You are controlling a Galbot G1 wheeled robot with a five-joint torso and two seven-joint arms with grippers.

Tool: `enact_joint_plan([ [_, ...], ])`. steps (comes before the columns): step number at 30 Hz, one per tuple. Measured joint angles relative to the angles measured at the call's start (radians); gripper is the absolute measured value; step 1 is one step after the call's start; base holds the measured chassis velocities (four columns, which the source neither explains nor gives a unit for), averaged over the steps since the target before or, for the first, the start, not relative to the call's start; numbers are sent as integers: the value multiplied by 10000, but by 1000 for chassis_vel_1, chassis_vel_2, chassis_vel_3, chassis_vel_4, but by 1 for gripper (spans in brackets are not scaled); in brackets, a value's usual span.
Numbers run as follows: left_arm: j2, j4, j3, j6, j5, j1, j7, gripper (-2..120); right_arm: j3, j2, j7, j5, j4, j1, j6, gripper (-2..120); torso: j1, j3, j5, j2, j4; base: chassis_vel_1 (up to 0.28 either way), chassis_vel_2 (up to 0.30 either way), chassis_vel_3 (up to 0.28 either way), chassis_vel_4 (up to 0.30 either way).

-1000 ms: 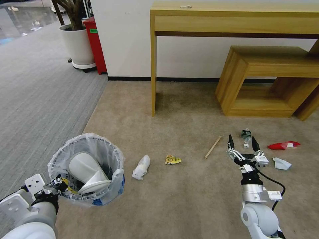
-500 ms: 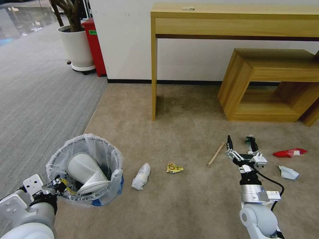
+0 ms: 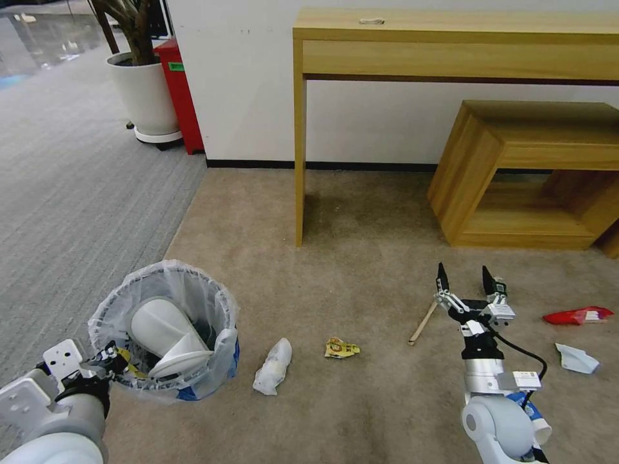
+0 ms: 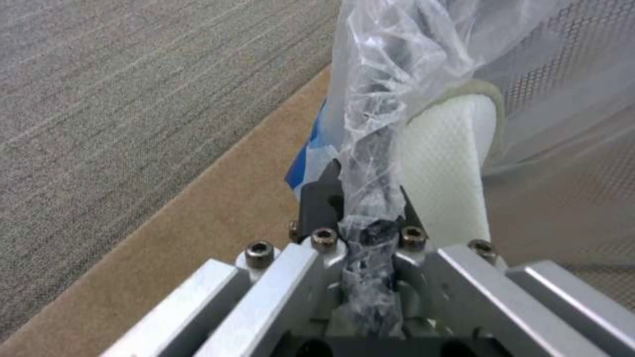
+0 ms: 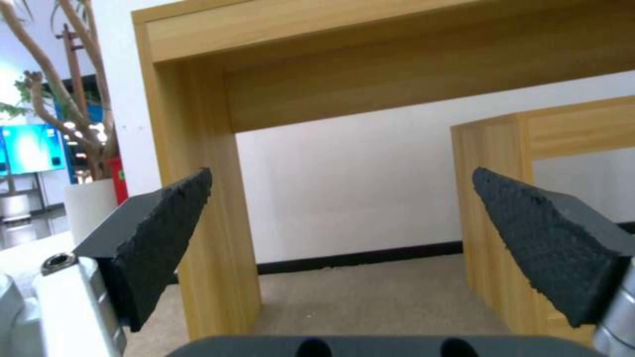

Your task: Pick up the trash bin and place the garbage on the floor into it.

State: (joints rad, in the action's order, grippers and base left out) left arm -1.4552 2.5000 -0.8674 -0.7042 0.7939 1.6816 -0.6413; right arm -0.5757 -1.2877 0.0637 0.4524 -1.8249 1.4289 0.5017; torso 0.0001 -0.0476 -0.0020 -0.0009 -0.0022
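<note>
1. Trash bin [image 3: 164,332] stands at our lower left on the beige carpet [image 3: 361,399], close to the seam with the grey ribbed carpet [image 3: 71,193]. We see a round bin, blue near its base, lined with a crinkly translucent white bag that spills over the rim. A white slipper [image 3: 164,335] lies tilted inside.
2. Our left gripper [image 3: 106,361] is clamped on the bin's near rim; in the left wrist view the bag plastic [image 4: 370,198] is pinched between its closed fingers.
3. Our right gripper [image 3: 467,283] hovers above the carpet at right with its two black fingers spread wide apart, gripping nothing. The right wrist view looks between them towards the wooden desk leg [image 5: 198,198].
4. Garbage lies scattered on the carpet: a crumpled white wad [image 3: 273,366] near the bin, a yellow wrapper [image 3: 341,348] just beyond it, a wooden stick [image 3: 423,322] just beside the right gripper, a red packet [image 3: 577,316] and a white scrap [image 3: 576,359] further right.
5. We cannot read any of the print on the wrappers.
</note>
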Motion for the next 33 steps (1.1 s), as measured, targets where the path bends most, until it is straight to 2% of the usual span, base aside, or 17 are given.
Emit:
enact_joint_plan([
  [9, 46, 0, -10, -6, 3, -26, 0, 1, 367, 72, -87, -300, -2, -61, -246, 100, 0, -1, -1, 0, 0, 0, 0, 0, 0],
  [11, 47, 0, 5, -6, -7, -27, 0, 1, 594, 143, -149, -329, -18, -77, -487, 100, 0, -1, 0, 0, 0, 0, 0, 0, 0],
  [13, 57, 0, 9, -17, -13, -40, -9, 1, 1116, 326, -542, -273, -171, -184, -1197, 100, 1, -1, -2, 0, 0, 0, 0, 0, 0],
  [14, 57, 0, 9, -17, -13, -40, -9, 1, 1116, 326, -542, -273, -171, -184, -1197, 100, 1, -1, -2, 0, 0, 0, 0, 0, 0],
  [17, 56, 0, -62, -43, -28, -42, -57, 1, 2308, 817, -1539, 377, -538, -527, -2813, 100, 0, 0, -1, 0, -1, 0, 0, 0, 0],
  [18, 56, 0, -62, -43, -28, -42, -57, 1, 2308, 817, -1539, 377, -538, -527, -2813, 100, 0, 0, -1, 0, -1, 0, 0, 0, 0],
  [20, 13, 0, -81, -48, -62, 80, -69, 1, 3588, 1391, -2678, 1298, -857, -1057, -4649, 100, 0, -1, 1, 0, 0, 0, 0, 0, 0],
  [21, 13, 0, -81, -48, -62, 80, -69, 1, 3588, 1391, -2678, 1298, -857, -1057, -4649, 100, 0, -1, 1, 0, 0, 0, 0, 0, 0],
  [23, -30, 0, -101, -49, -114, 157, -77, 1, 4531, 1686, -3439, 2312, -1050, -1652, -6213, 100, 0, -1, -6, 0, 0, 0, 0, 0, 0],
  [24, -59, 0, -114, -48, -131, 182, -77, 1, 5106, 1687, -3884, 2990, -1055, -2045, -6995, 100, 1, -3, -1, 0, 1, 0, 0, 0, 0],
  [25, -59, 0, -114, -48, -131, 182, -77, 1, 5106, 1687, -3884, 2990, -1055, -2045, -6995, 100, 1, -3, -1, 0, 1, 0, 0, 0, 0],
  [26, -83, 0, -124, -49, -146, 191, -86, 1, 5620, 1552, -4433, 3677, -987, -2457, -7644, 100, 0, -2, 0, 0, 1, 0, 0, 0, 0],
  [28, -93, 0, -127, -49, -152, 192, -91, 1, 5813, 1466, -4699, 3974, -959, -2621, -7912, 100, 0, -2, -1, 0, 1, 0, 0, 0, 0],
  [29, -126, 0, -141, -56, -177, 196, -103, 1, 6558, 988, -5921, 5281, -804, -3143, -9006, 100, 1, -3, -2, 0, 3, 0, 0, 0, 0],
  [31, -141, 0, -158, -65, -190, 189, -108, 1, 7012, 514, -6892, 6182, -509, -3492, -9652, 100, 1, -2, -1, 2, 2, 0, 0, 0, 0],
  [33, -150, 0, -161, -67, -194, 176, -109, 1, 7143, 364, -7103, 6328, -310, -3618, -9736, 100, 0, -2, -3, 1, 1, 0, 0, 0, 0],
])
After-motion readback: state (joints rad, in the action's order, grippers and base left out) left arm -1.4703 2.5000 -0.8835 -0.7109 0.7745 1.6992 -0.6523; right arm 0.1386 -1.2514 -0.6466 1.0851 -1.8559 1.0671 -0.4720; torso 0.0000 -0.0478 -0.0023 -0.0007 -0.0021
